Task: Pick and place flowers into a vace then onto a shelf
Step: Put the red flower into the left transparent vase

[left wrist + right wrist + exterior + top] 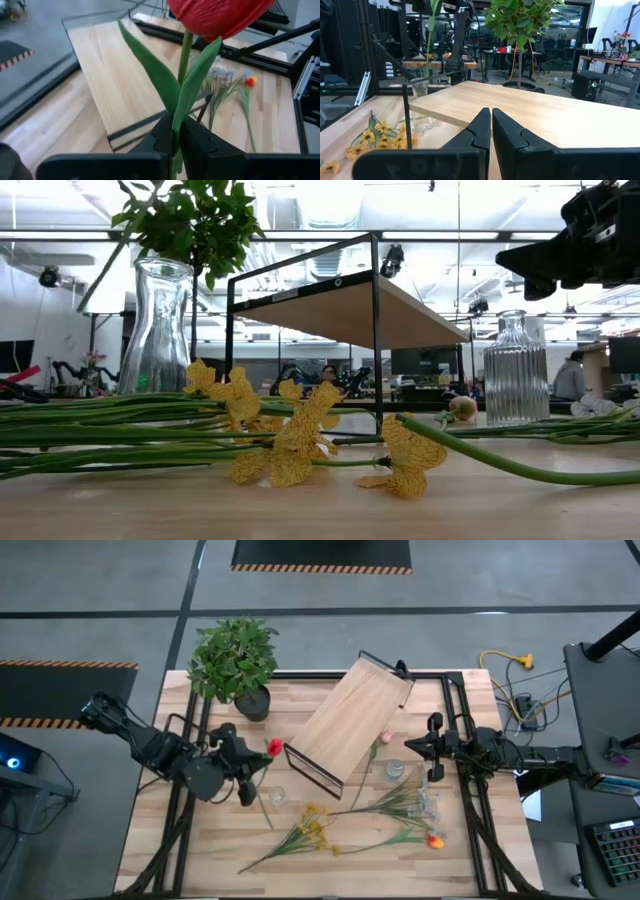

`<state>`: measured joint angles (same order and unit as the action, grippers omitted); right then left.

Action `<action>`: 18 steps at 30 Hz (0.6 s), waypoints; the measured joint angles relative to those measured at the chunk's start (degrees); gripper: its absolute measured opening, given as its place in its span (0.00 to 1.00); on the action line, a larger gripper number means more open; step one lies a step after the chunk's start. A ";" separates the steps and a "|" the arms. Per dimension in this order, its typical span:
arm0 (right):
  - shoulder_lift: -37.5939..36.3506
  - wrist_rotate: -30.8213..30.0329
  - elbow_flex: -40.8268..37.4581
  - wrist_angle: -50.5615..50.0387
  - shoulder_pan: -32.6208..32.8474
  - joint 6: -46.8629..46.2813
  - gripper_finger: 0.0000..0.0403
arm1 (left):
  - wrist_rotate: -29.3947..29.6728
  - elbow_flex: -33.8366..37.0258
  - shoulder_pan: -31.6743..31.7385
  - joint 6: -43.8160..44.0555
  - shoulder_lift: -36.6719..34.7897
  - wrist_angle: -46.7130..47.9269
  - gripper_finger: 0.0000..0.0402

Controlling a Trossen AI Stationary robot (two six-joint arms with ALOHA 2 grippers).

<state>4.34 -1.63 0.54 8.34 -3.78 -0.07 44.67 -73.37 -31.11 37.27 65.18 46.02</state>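
Left wrist view: left hand [175, 142] clamped around red tulip [220, 15] stem; right hand [491, 132] closed, empty.

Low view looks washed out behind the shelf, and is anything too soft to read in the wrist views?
Low view: bright ceiling lights backlight the shelf and glass vases; the nearest yellow flowers are soft. Left wrist view: the red tulip, shut in the left gripper, is cropped and slightly blurred, table behind soft. Right wrist view: the right gripper is soft; the room behind is brightly lit.

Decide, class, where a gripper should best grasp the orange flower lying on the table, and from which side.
Probably mid-stem, coming from straight above: the orange flower lies flat on the tabletop, its thin green stem running left from the blossom, with bare wood on both sides for the fingers.
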 joint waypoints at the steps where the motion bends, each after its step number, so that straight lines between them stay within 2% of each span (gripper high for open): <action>1: 0.00 0.00 0.00 0.00 0.01 -0.16 0.02 | 0.85 -0.74 -0.02 -0.84 0.43 -0.15 0.01; 10: 0.00 0.00 0.00 0.00 0.01 -0.33 0.02 | 8.10 -8.49 -0.02 -4.33 4.53 -3.23 0.01; 18: 0.00 0.00 0.00 -0.04 0.00 -0.38 0.02 | 8.27 -10.29 -0.06 -4.84 8.68 -7.83 0.01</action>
<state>4.34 -1.63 0.54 8.29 -3.78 -0.45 52.94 -83.66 -31.17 32.42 73.86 38.19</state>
